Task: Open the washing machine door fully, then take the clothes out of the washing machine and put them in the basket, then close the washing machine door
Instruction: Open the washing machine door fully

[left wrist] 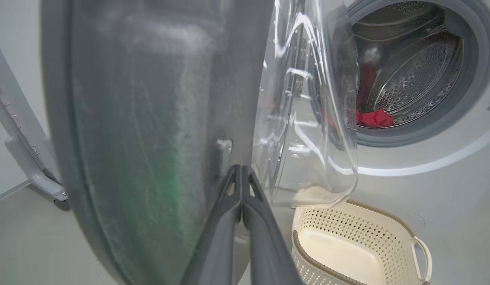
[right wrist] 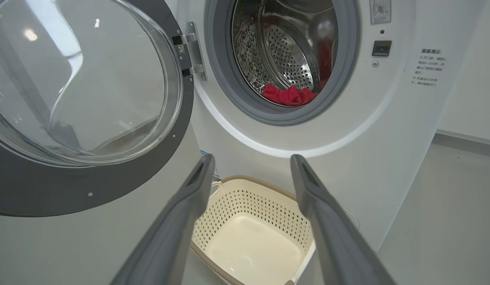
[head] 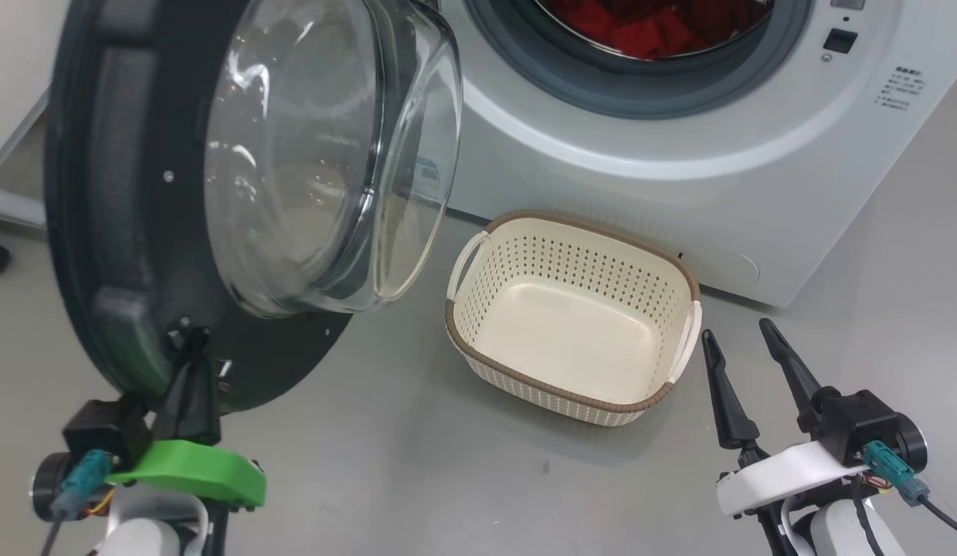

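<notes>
For bright red soft fabric garment (right wrist: 289, 95), likely light and limp: pinch a raised fold. Pressed together: left gripper (head: 189, 344); spread, empty: right gripper (head: 736, 332).

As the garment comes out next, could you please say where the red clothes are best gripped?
Probably the bunched fold of the clothes nearest the opening, low at the front of the drum. Come straight in from the front, over the grey seal, with the open right claw; the door hangs swung to the left, off that path.
</notes>
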Robot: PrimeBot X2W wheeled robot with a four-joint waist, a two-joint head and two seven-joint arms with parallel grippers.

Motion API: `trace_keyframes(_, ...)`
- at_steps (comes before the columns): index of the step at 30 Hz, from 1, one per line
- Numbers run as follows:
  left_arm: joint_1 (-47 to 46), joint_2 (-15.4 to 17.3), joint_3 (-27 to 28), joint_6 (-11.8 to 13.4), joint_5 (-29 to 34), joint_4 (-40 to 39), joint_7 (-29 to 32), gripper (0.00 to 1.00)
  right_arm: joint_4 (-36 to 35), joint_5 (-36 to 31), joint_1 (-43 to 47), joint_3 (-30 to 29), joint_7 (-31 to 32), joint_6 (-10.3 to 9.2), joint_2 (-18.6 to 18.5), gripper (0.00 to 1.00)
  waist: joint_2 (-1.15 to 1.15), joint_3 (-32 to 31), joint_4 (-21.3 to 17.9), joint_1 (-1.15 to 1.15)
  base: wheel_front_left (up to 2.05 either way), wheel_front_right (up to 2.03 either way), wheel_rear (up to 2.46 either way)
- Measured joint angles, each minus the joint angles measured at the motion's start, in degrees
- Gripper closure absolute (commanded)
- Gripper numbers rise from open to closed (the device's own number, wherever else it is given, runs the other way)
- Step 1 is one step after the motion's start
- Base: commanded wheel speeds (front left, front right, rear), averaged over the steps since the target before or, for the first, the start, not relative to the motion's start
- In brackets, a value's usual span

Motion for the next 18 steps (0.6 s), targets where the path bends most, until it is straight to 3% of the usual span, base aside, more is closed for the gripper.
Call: trace_keyframes(18, -6.88, 0.99, 9.96, 0.56, -3.47, 7.56, -3.61, 1.00, -0.65, -0.97, -2.50, -0.30, 0.00, 0.18, -1.24, 0.00, 0.00, 5.02, -0.35, 0.00, 0.00, 0.00, 0.00)
